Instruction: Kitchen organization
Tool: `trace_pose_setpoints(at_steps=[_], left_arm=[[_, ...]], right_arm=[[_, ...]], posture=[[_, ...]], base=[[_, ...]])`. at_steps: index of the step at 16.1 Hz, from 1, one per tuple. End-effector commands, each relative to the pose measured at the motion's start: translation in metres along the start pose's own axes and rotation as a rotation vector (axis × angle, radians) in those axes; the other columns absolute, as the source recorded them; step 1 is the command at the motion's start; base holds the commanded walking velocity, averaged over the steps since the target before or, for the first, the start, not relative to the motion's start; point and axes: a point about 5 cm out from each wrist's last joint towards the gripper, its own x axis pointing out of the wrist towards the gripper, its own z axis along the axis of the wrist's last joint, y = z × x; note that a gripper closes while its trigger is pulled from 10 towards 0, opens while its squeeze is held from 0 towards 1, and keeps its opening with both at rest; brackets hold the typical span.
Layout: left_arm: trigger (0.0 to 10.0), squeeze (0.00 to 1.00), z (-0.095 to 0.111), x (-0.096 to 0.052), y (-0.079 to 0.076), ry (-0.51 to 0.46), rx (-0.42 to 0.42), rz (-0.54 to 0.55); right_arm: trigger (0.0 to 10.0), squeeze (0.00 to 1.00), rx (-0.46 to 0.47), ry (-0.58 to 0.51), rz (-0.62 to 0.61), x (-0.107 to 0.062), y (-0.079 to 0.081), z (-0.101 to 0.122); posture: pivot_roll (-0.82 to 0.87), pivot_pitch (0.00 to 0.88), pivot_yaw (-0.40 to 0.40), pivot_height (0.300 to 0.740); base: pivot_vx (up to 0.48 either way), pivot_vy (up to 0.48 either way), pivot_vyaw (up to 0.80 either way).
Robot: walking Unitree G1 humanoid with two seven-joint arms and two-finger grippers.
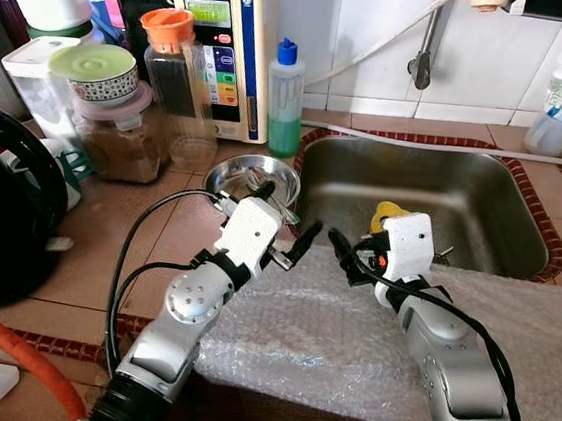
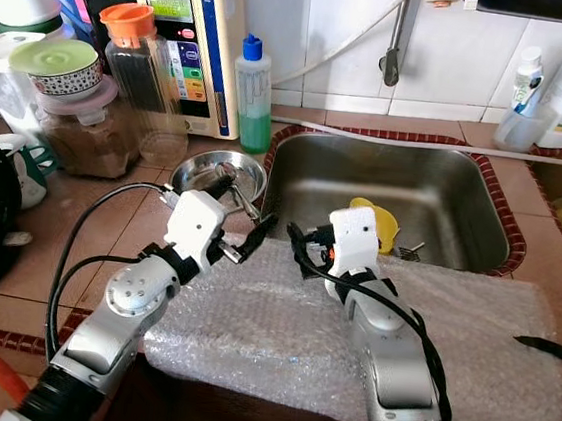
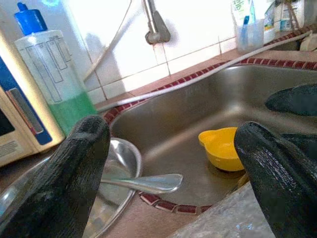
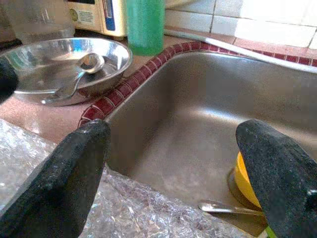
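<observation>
Mid-frame, my left gripper and right gripper hover over the bubble wrap, fingers spread, near the sink's yellow cup and steel bowl

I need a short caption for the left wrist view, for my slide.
Open left gripper faces the sink: yellow bowl inside, spoon in steel dish beside it.

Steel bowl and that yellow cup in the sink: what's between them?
The sink's red tiled rim and bare sink wall separate the steel bowl from the yellow cup, as both wrist views show.
</observation>
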Motion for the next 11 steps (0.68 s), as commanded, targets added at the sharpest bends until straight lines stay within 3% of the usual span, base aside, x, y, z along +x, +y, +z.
trace_pose_setpoints(at_steps=[1,6,11], left_arm=[[10.0,0.0,0.0,-0.001,0.002,-0.004,0.002,0.011],[10.0,0.0,-0.009,-0.016,0.012,0.034,-0.041,0.079],[10.0,0.0,-0.004,-0.026,0.019,0.03,-0.037,0.12]], right_arm=[[10.0,0.0,0.004,-0.01,-0.008,-0.002,0.002,0.005],[10.0,0.0,0.006,0.0,-0.02,-0.004,0.0,0.007],[10.0,0.0,-0.022,-0.019,-0.013,-0.004,0.002,0.012]], posture=[[-0.31,0.039,0.116,0.74],[-0.32,0.038,0.12,0.74],[-0.29,0.042,0.109,0.74]], base=[[0.0,0.0,-0.64],[0.0,0.0,-0.74],[0.0,0.0,0.0]])
